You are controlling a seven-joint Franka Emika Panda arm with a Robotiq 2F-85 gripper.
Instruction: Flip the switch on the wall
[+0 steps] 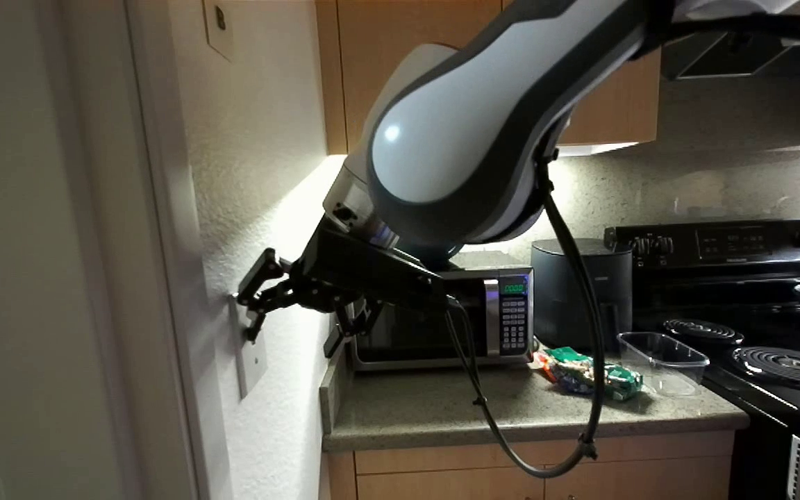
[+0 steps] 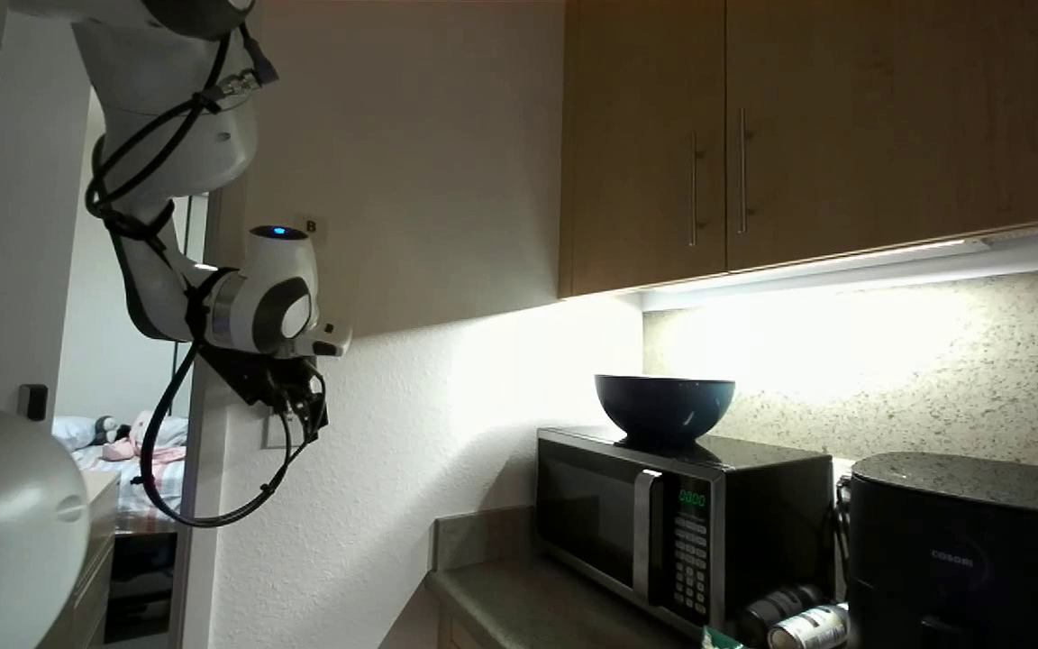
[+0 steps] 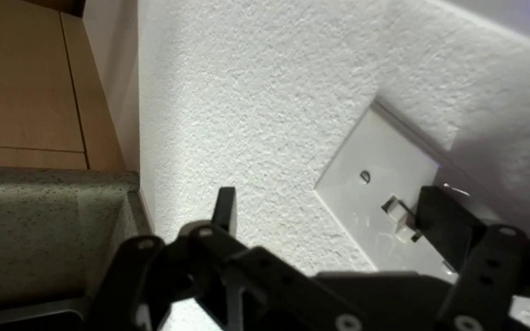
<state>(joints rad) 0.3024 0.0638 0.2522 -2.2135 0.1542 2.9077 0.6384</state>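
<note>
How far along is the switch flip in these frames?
Looks done: the approach; the open tool is at the switch on the wall. In hand: probably lining up or pushing, as one fingertip sits right beside the toggle; contact is unclear. Remaining: likely the flip itself, which the toggle's pose doesn't confirm, then backing the tool away.
</note>
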